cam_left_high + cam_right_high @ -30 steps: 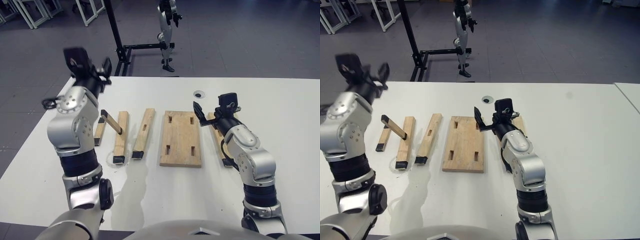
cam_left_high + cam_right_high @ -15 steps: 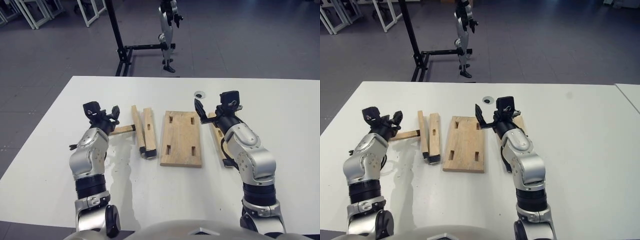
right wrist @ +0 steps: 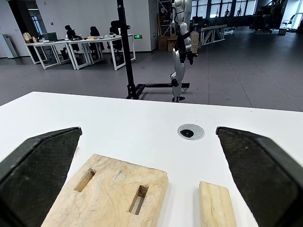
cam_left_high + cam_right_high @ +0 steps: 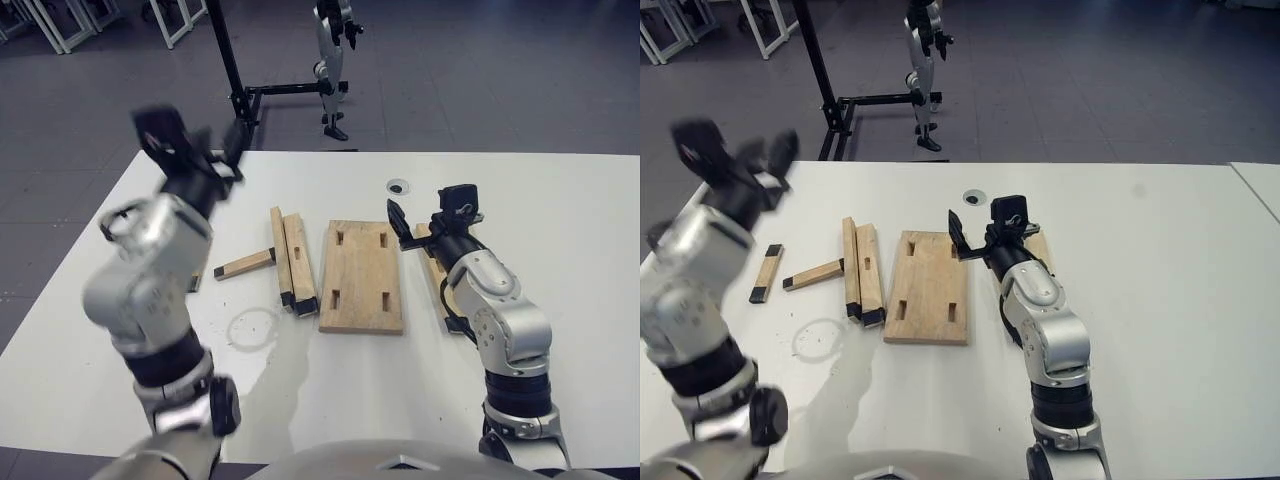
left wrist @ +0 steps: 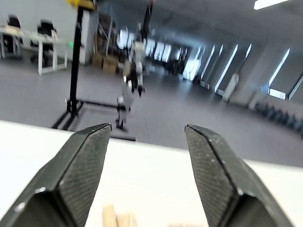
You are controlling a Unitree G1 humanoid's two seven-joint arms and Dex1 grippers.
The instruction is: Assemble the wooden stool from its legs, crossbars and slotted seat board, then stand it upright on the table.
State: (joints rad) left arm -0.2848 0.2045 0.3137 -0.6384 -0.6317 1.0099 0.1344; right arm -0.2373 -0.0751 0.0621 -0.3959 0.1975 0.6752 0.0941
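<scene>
Seat board of pale wood with four slots is lying flat in the middle of the white table, its long axis running from far edge to near edge. The right gripper, spread and empty, is hovering just beside the board's far right corner. It is sitting about as near as the left gripper, which is also spread and is hanging high over the left part of the table.

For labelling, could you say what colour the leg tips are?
The leg tips are black, clearest in the left eye view.
</scene>
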